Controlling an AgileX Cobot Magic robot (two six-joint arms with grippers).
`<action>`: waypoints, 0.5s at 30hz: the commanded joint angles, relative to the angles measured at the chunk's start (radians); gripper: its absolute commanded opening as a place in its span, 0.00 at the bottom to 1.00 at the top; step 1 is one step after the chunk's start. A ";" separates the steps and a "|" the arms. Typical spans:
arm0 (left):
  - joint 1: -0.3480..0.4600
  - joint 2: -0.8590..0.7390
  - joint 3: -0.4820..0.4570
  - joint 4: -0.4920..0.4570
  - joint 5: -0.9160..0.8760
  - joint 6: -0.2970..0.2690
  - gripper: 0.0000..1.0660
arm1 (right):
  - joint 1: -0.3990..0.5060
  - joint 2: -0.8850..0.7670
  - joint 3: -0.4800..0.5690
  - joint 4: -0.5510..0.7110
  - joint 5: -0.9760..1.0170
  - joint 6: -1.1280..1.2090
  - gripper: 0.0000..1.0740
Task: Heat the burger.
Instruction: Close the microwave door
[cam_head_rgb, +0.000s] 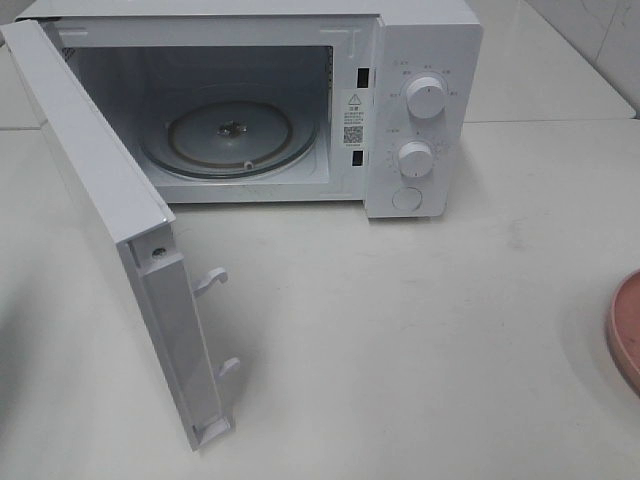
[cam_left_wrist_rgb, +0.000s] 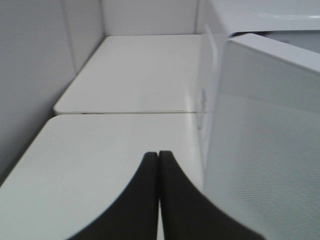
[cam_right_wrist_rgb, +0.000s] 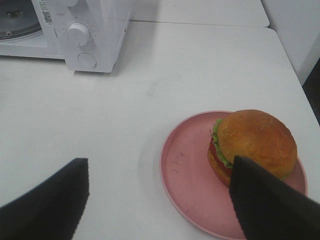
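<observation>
Right gripper (cam_right_wrist_rgb: 160, 200) spread wide above table; burger (cam_right_wrist_rgb: 254, 145) on pink plate (cam_right_wrist_rgb: 187, 170) beside one finger

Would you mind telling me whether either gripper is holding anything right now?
Nothing is held: the left gripper is shut and empty, the right gripper is open above the burger.

The burger (cam_right_wrist_rgb: 255, 142) showed a golden-brown bun over green lettuce and a red layer on a pink plate (cam_right_wrist_rgb: 187, 175) — the microwave (cam_head_rgb: 420, 60) and bench (cam_head_rgb: 400, 330) were white, the jaws black.
</observation>
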 joint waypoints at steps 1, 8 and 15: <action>-0.053 0.093 0.004 0.109 -0.130 -0.129 0.00 | -0.005 -0.028 0.003 -0.004 -0.004 -0.012 0.70; -0.224 0.292 0.004 0.020 -0.301 -0.057 0.00 | -0.005 -0.028 0.003 -0.004 -0.004 -0.012 0.70; -0.505 0.473 -0.005 -0.267 -0.499 0.075 0.00 | -0.005 -0.028 0.003 -0.008 -0.004 0.004 0.70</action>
